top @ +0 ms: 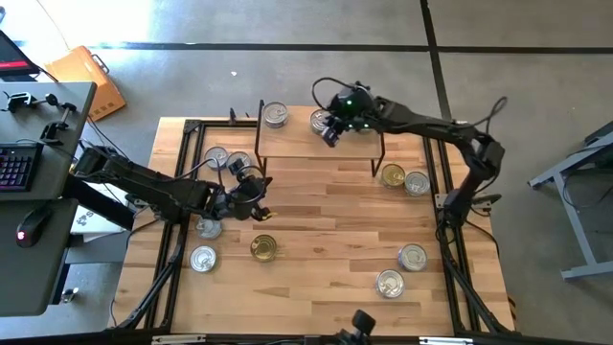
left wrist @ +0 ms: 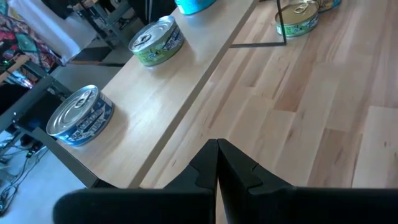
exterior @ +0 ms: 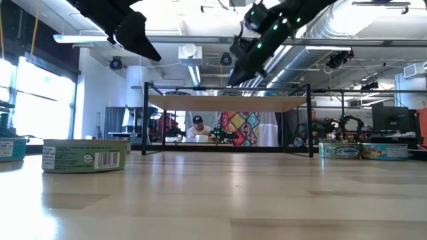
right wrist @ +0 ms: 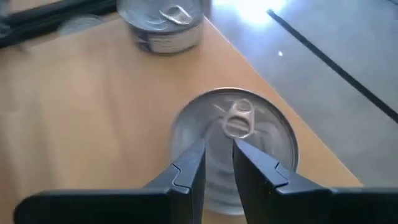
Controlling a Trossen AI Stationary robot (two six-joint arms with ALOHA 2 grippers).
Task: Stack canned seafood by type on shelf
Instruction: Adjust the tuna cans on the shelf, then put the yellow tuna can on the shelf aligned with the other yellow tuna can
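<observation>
The shelf (top: 321, 146) stands at the table's far middle on thin black legs. Three tins rest flat on its top: one at the left far corner (top: 275, 116), one near the far edge (top: 321, 121), one toward the right end. My right gripper (right wrist: 217, 163) hangs just over the second tin (right wrist: 233, 140), fingers a narrow gap apart, nothing between them; touch cannot be told. The left wrist view shows these tins with two blue labels (left wrist: 79, 117) and a green one (left wrist: 157, 42). My left gripper (left wrist: 217, 149) is shut and holds nothing, above the table left of the shelf (top: 261, 206).
Loose tins lie on the table: several at the left (top: 203, 259) (top: 209, 227) (top: 215, 156) (top: 239, 161), a gold-lidded one (top: 263, 247), two right of the shelf (top: 393, 175) (top: 417, 182), two at the near right (top: 412, 257) (top: 389, 284). People sit in the room beyond (exterior: 197, 127).
</observation>
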